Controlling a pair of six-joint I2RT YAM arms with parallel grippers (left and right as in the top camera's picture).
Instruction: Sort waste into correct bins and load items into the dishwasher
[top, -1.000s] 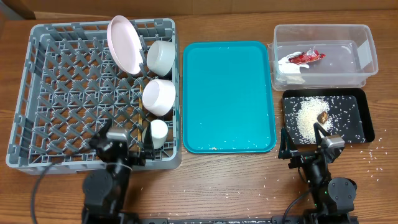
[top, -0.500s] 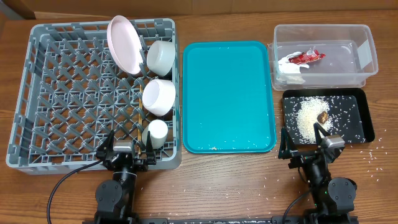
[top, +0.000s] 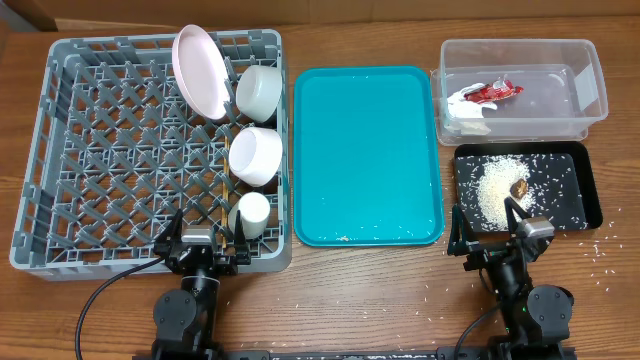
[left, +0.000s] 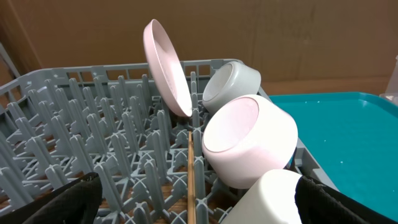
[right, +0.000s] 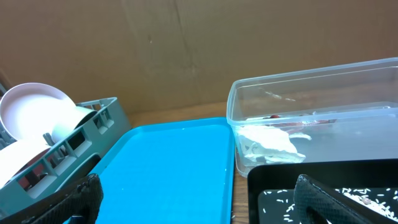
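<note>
The grey dish rack (top: 60, 150) holds the pink plate (top: 200, 70) on edge, two white bowls (top: 259, 91) (top: 254, 155), the small white cup (top: 255, 212) and the chopsticks (left: 190, 180). The clear tub (top: 590, 60) holds the red-and-white wrapper (top: 492, 92) and white paper scrap (top: 467, 112). The black tray (top: 592, 195) holds rice (top: 492, 190) and the brown lump (top: 520, 187). My left gripper (top: 205, 243) is open and empty at the rack's near edge, by the cup (left: 273, 199). My right gripper (top: 492, 232) is open and empty at the black tray's near left corner.
The flat teal serving tray (top: 365, 150) lies between rack and bins, with a few rice grains at its near edge. Loose rice grains (top: 605, 250) are scattered on the wooden table near the black tray. A cardboard wall stands behind the table.
The left arm drew back toward the table's near edge between one second and half a second ago, and has held still since. The right arm has not moved.
</note>
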